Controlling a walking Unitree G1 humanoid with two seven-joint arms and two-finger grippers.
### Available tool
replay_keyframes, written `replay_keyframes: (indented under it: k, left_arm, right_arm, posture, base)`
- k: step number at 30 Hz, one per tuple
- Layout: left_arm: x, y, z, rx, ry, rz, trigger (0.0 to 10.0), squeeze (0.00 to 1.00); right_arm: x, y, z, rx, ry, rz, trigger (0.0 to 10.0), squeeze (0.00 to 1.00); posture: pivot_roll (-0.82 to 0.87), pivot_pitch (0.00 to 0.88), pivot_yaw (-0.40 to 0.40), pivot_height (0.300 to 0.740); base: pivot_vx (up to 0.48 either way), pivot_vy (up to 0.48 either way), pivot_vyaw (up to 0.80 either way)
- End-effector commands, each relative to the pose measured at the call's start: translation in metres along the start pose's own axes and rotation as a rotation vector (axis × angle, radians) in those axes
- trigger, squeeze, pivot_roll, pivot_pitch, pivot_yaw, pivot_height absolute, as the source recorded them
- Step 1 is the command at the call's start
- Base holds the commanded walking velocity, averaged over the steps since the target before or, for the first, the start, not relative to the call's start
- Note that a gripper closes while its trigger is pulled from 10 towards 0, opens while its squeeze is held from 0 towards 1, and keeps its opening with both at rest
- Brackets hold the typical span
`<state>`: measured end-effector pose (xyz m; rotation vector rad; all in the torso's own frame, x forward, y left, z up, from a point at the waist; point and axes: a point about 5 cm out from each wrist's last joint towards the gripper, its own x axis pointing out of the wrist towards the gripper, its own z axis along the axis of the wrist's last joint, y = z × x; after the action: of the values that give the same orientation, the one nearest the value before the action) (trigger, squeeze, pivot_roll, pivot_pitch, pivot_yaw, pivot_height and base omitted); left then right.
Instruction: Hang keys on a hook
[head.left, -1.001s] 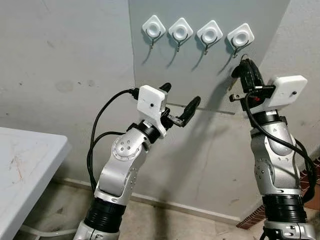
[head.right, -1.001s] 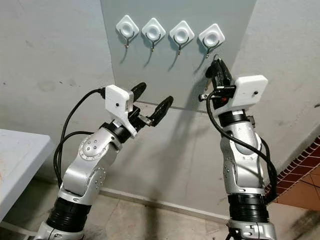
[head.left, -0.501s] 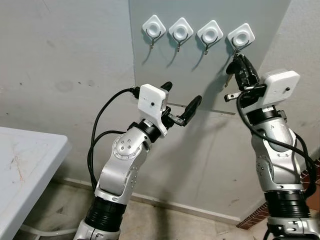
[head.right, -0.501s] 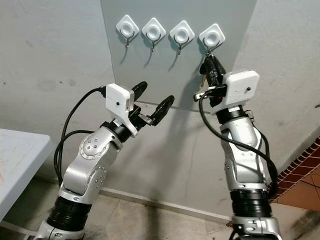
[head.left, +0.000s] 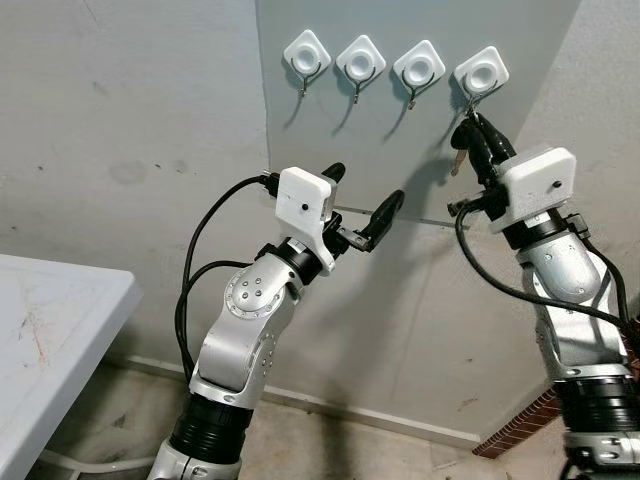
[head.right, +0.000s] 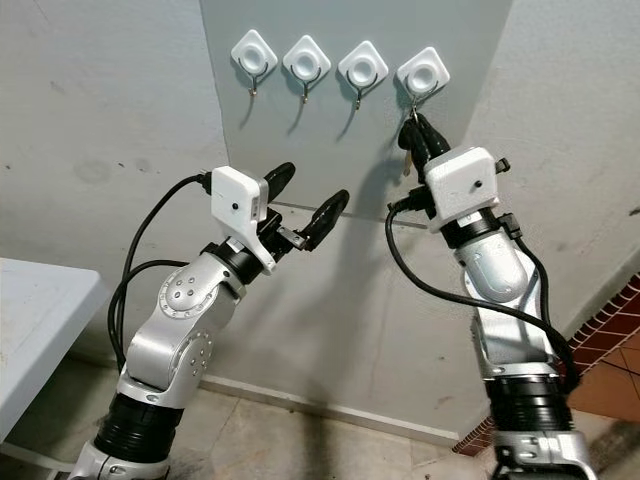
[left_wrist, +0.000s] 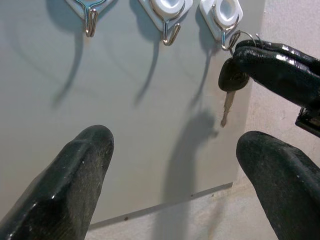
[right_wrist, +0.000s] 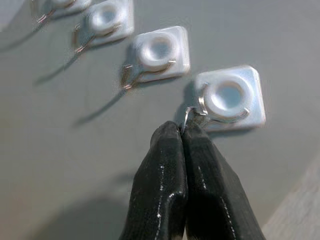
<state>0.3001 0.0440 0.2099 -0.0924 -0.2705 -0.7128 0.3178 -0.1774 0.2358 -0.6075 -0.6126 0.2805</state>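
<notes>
At the far left, a white table (head.left: 50, 320) juts in from the edge, standing against the grey wall (head.left: 130, 130). Next comes the left arm, raised in front of the wall with its left gripper (head.left: 362, 205) spread wide and holding nothing; from its wrist camera the two black fingers (left_wrist: 75, 175) stand well apart, framing the panel beyond. That grey panel (head.left: 400, 150) is mounted on the wall and carries a row of four white square hook mounts (head.left: 362, 62), each with a small metal hook below it. Further right, the right gripper (head.left: 476, 135) reaches up to the rightmost hook (head.left: 481, 75), its fingers pressed together on the keys (left_wrist: 231, 85). A dark key head and a silver blade hang down just beneath the fingertips, while the key ring (right_wrist: 192, 114) sits right at the metal hook; it seems to be looped over the wire, though the wrist view is too blurred to be sure. At the lower right corner, a strip of red brick tile (head.right: 612, 350) shows beside the right arm.
</notes>
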Motion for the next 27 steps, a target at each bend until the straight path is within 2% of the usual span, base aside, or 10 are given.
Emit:
replay_keyframes:
  k: [1, 5, 8, 12, 14, 15, 16, 22, 25, 27]
  left_arm:
    - [0.001, 0.000, 0.007, 0.003, -0.022, 0.002, 10.0, 0.00]
    - [0.001, 0.000, 0.007, -0.003, -0.023, 0.005, 10.0, 0.00]
    - [0.002, -0.001, 0.007, -0.009, -0.025, 0.006, 10.0, 0.00]
    - [0.001, -0.001, 0.007, -0.017, -0.025, 0.012, 10.0, 0.00]
    - [0.001, -0.001, 0.007, -0.018, -0.026, 0.013, 10.0, 0.00]
    - [0.001, -0.001, 0.007, -0.018, -0.027, 0.014, 10.0, 0.00]
    - [0.001, -0.001, 0.007, -0.018, -0.027, 0.016, 10.0, 0.00]
    - [0.000, -0.001, 0.008, -0.025, -0.027, 0.024, 10.0, 0.00]
    - [0.000, -0.001, 0.008, -0.029, -0.028, 0.025, 10.0, 0.00]
    - [0.000, -0.001, 0.007, -0.030, -0.028, 0.026, 10.0, 0.00]
  right_arm:
    - [0.003, 0.005, 0.001, -0.091, -0.006, 0.061, 10.0, 0.00]
    - [0.002, 0.007, 0.000, -0.202, -0.007, 0.120, 10.0, 0.00]
    - [0.002, 0.012, -0.002, -0.341, -0.007, 0.192, 10.0, 0.00]
    - [-0.001, 0.013, -0.006, -0.383, 0.004, 0.203, 10.0, 0.00]
    - [-0.002, 0.012, -0.010, -0.344, 0.022, 0.176, 10.0, 0.91]
    - [-0.003, 0.012, -0.011, -0.337, 0.026, 0.170, 10.0, 0.91]
    - [-0.005, 0.012, -0.016, -0.236, 0.051, 0.122, 10.0, 1.00]
    - [-0.013, 0.020, -0.025, -0.143, 0.083, 0.078, 10.0, 1.00]
    - [-0.016, 0.024, -0.027, -0.170, 0.081, 0.072, 10.0, 1.00]
    - [-0.019, 0.027, -0.030, -0.232, 0.081, 0.062, 10.0, 1.00]
  posture:
    - [-0.01, 0.000, -0.024, 0.740]
    - [-0.01, 0.000, -0.024, 0.740]
    - [-0.01, 0.000, -0.027, 0.740]
    - [-0.01, 0.000, -0.028, 0.740]
    - [0.00, 0.000, -0.031, 0.740]
    - [0.00, 0.000, -0.031, 0.740]
    - [0.00, 0.000, -0.032, 0.740]
    - [0.00, 0.000, -0.033, 0.740]
    - [0.00, 0.000, -0.034, 0.740]
    - [0.00, 0.000, -0.035, 0.740]
  base:
    - [0.000, 0.000, 0.00]
    - [0.000, 0.000, 0.00]
    - [0.000, 0.000, 0.00]
    - [0.000, 0.000, 0.00]
    - [0.000, 0.000, 0.00]
    - [0.000, 0.000, 0.00]
    - [0.000, 0.000, 0.00]
    - [0.000, 0.000, 0.00]
    - [0.000, 0.000, 0.00]
    - [0.000, 0.000, 0.00]
